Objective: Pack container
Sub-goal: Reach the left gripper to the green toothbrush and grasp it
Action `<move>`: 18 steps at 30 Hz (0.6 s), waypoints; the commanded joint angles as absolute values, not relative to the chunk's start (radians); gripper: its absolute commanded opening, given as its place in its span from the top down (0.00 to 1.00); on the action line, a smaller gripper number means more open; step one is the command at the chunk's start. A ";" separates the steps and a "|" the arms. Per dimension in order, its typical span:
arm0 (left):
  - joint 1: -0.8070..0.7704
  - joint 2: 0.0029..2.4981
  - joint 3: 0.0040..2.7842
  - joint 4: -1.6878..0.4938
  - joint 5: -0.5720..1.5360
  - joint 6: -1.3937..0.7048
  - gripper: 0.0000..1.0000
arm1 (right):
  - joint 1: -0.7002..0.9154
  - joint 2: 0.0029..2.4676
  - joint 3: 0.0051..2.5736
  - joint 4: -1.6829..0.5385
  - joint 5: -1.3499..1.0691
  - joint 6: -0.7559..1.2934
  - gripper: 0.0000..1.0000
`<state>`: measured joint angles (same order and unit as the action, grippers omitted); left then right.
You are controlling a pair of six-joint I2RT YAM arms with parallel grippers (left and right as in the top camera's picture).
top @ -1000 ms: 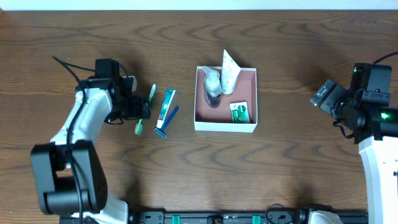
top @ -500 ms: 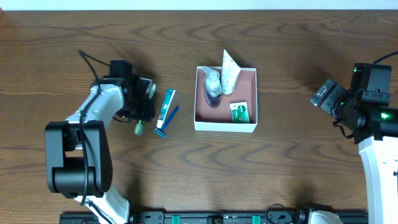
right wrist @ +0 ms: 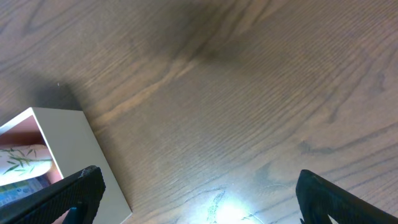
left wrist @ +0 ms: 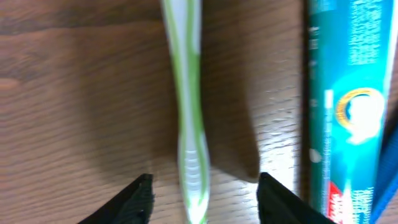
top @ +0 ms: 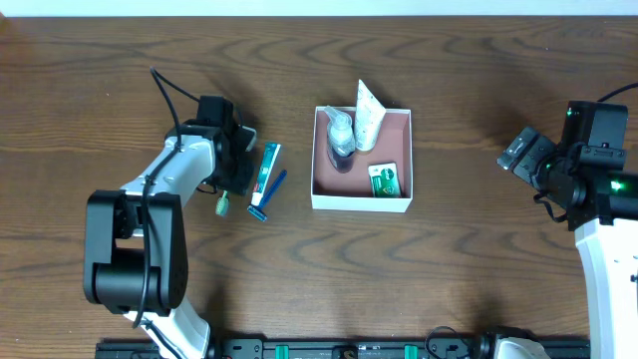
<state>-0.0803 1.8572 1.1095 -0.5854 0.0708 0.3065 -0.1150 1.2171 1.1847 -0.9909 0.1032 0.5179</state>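
Observation:
The container (top: 361, 203) is a white box with a pinkish inside, holding a clear bottle (top: 341, 135), a white tube (top: 367, 115) and a green packet (top: 384, 179). A green-and-white toothbrush (left wrist: 189, 93) lies on the table left of it; only its lower end (top: 222, 204) shows overhead. My left gripper (top: 239, 165) is open right over the toothbrush, its jaws (left wrist: 202, 193) on either side of the handle, not touching. A teal toothpaste box (top: 269, 168) lies beside it (left wrist: 348, 106). My right gripper (top: 523, 152) is open and empty at the right (right wrist: 199, 193).
A blue-handled razor-like item (top: 264, 199) lies by the toothpaste box, at the right edge of the left wrist view (left wrist: 392, 168). The container's white corner (right wrist: 68, 149) shows at the left of the right wrist view. The table is dark wood.
My left gripper has moved right along the table and now sits over the toothbrush, closer to the toothpaste box. The right arm has not moved.

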 commanded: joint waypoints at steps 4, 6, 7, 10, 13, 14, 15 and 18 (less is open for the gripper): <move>-0.073 1.871 1.122 -0.582 0.076 0.283 0.56 | -0.123 1.216 1.197 -0.992 0.104 0.508 0.01; -0.073 1.871 1.121 -0.580 0.079 0.283 0.62 | -0.123 1.216 1.196 -0.992 0.104 0.508 0.01; -0.073 1.871 1.121 -0.580 0.079 0.283 0.69 | -0.123 1.216 1.197 -0.991 0.104 0.508 0.01; -0.073 1.871 1.120 -0.581 0.079 0.283 0.75 | -0.123 1.216 1.197 -0.992 0.104 0.508 0.01; -0.073 1.871 1.117 -0.585 0.084 0.283 0.75 | -0.123 1.216 1.196 -0.992 0.104 0.508 0.02; -0.073 1.871 1.116 -0.585 0.093 0.283 0.75 | -0.123 1.216 1.197 -0.992 0.104 0.508 0.01; -0.073 1.871 1.116 -0.586 0.106 0.283 0.75 | -0.123 1.216 1.197 -0.991 0.104 0.508 0.01; -0.073 1.871 1.105 -0.571 0.128 0.283 0.74 | -0.123 1.216 1.197 -0.991 0.104 0.508 0.01</move>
<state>-0.0757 1.8572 1.1095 -0.5774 0.0978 0.2874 -0.1150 1.2171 1.1847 -0.9909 0.1036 0.5175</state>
